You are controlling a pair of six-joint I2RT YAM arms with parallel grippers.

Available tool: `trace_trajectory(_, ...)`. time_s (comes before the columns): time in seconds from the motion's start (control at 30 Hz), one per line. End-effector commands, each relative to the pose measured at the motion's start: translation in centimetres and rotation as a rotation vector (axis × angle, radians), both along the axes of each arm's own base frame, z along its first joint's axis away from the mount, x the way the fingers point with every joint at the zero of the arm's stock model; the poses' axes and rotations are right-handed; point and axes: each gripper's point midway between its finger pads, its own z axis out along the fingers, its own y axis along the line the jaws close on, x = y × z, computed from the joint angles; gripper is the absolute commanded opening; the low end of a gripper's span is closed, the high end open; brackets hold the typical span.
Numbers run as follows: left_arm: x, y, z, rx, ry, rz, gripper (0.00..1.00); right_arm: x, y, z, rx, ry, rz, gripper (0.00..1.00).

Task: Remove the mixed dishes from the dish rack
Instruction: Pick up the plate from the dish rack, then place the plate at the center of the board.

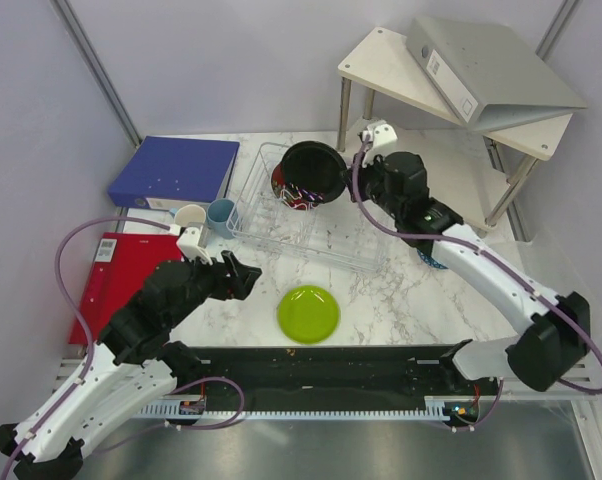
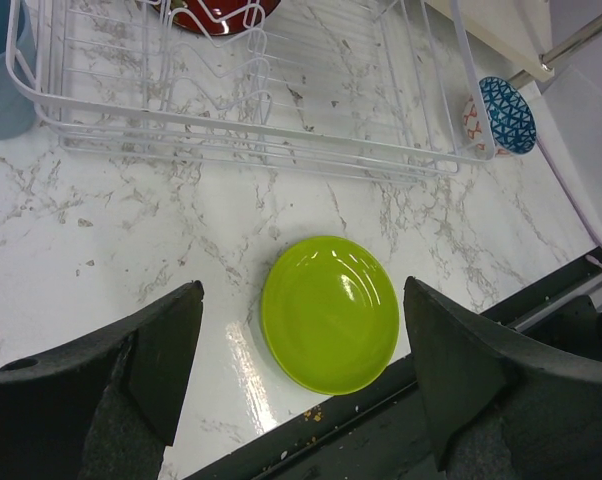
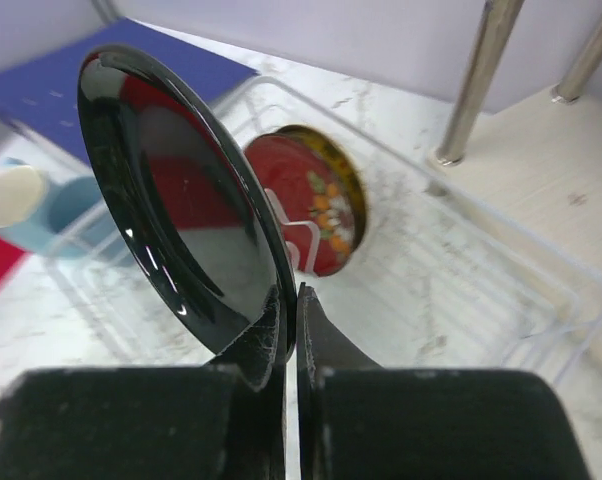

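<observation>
My right gripper (image 1: pixel 347 186) (image 3: pixel 289 300) is shut on the rim of the black plate (image 1: pixel 313 172) (image 3: pixel 181 210), holding it on edge just above the clear dish rack (image 1: pixel 326 240) (image 2: pixel 251 135) (image 3: pixel 511 290). A red bowl (image 1: pixel 293 195) (image 3: pixel 311 205) (image 2: pixel 221 10) stands on edge in the rack behind the plate. The lime-green plate (image 1: pixel 308 313) (image 2: pixel 329 312) lies flat on the marble in front of the rack. My left gripper (image 1: pixel 245 275) (image 2: pixel 303 290) hangs open to the left of it, touching nothing. A light blue cup (image 1: pixel 221 214) and a cream mug (image 1: pixel 189 217) stand left of the rack.
A blue patterned bowl (image 1: pixel 429 262) (image 2: pixel 506 115) sits right of the rack, partly under my right arm. A blue binder (image 1: pixel 176 170) and a red folder (image 1: pixel 106 275) lie at the left. The white shelf (image 1: pixel 401 75) carries a grey binder (image 1: pixel 491 65).
</observation>
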Motion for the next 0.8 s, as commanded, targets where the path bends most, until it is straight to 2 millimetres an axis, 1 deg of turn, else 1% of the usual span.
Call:
trace_trajectory(0.0, 0.2, -0.2, 1.4, -0.045, -0.036, 0.006, 0.87, -5.3, 1.4, 2.2, 0.349, 0.183, 0.064, 0.00)
trace_trajectory(0.03, 0.2, -0.2, 1.5, -0.049, -0.037, 0.007, 0.87, -6.3, 1.3, 2.3, 0.383, 0.217, 0.067, 0.00)
trace_trajectory(0.07, 0.2, -0.1, 1.8, -0.053, -0.042, 0.012, 0.87, -7.4, 1.1, 1.3, 0.383, 0.287, 0.066, 0.00)
trace_trajectory(0.1, 0.3, 0.0, 1.8, -0.056, -0.041, 0.019, 0.87, -8.6, 1.2, 1.7, 0.429, 0.339, 0.080, 0.00)
trace_trajectory(0.13, 0.2, 0.0, 2.0, -0.061, -0.045, 0.018, 0.87, -9.5, 1.2, 1.3, 0.439, 0.380, 0.087, 0.00)
trace_trajectory(0.17, 0.2, 0.0, 2.1, -0.066, -0.048, 0.023, 0.87, -10.6, 1.0, 0.6, 0.439, 0.438, 0.085, 0.00)
trace_trajectory(0.2, 0.2, 0.2, 2.3, -0.071, -0.052, 0.028, 0.86, -12.0, 1.1, 1.0, 0.466, 0.473, 0.121, 0.00)
trace_trajectory(0.27, 0.3, 0.4, 2.3, -0.078, -0.058, 0.041, 0.86, -14.1, 0.7, 0.0, 0.457, 0.553, 0.138, 0.00)
trace_trajectory(0.3, 0.3, 0.5, 2.4, -0.081, -0.058, 0.047, 0.86, -15.1, 0.5, 0.1, 0.459, 0.570, 0.154, 0.00)
trace_trajectory(0.37, 0.3, 0.7, 2.2, -0.088, -0.055, 0.063, 0.86, -17.1, 0.1, -1.7, 0.433, 0.660, 0.170, 0.00)
trace_trajectory(0.4, 0.3, 0.7, 2.1, -0.098, -0.049, 0.069, 0.86, -18.0, -0.3, -1.7, 0.434, 0.666, 0.175, 0.00)
trace_trajectory(0.43, 0.4, 0.8, 2.0, -0.103, -0.044, 0.079, 0.86, -18.7, -0.8, -3.3, 0.412, 0.707, 0.150, 0.00)
trace_trajectory(0.47, 0.5, 0.9, 1.6, -0.102, -0.036, 0.092, 0.85, -19.1, -1.1, -3.9, 0.407, 0.721, 0.141, 0.00)
trace_trajectory(0.5, 0.5, 0.9, 1.6, -0.115, -0.028, 0.103, 0.85, -19.7, -1.4, -4.1, 0.407, 0.721, 0.146, 0.00)
trace_trajectory(0.53, 0.5, 0.9, 1.4, -0.117, -0.020, 0.107, 0.84, -20.3, -1.7, -5.9, 0.389, 0.766, 0.136, 0.00)
trace_trajectory(0.57, 0.6, 0.9, 1.3, -0.116, -0.014, 0.112, 0.84, -20.7, -1.8, -6.6, 0.383, 0.786, 0.134, 0.00)
trace_trajectory(0.6, 0.6, 0.8, 1.3, -0.123, -0.008, 0.112, 0.84, -21.3, -1.9, -8.5, 0.366, 0.829, 0.131, 0.00)
trace_trajectory(0.67, 0.7, 0.7, 1.0, -0.117, 0.005, 0.114, 0.84, -21.8, -1.8, -10.3, 0.355, 0.865, 0.130, 0.00)
trace_trajectory(0.7, 0.8, 0.6, 0.9, -0.114, 0.009, 0.113, 0.83, -22.4, -1.9, -12.2, 0.332, 0.905, 0.124, 0.00)
trace_trajectory(0.77, 0.7, 0.4, 0.8, -0.112, 0.018, 0.103, 0.83, -22.4, -1.6, -13.4, 0.342, 0.921, 0.131, 0.00)
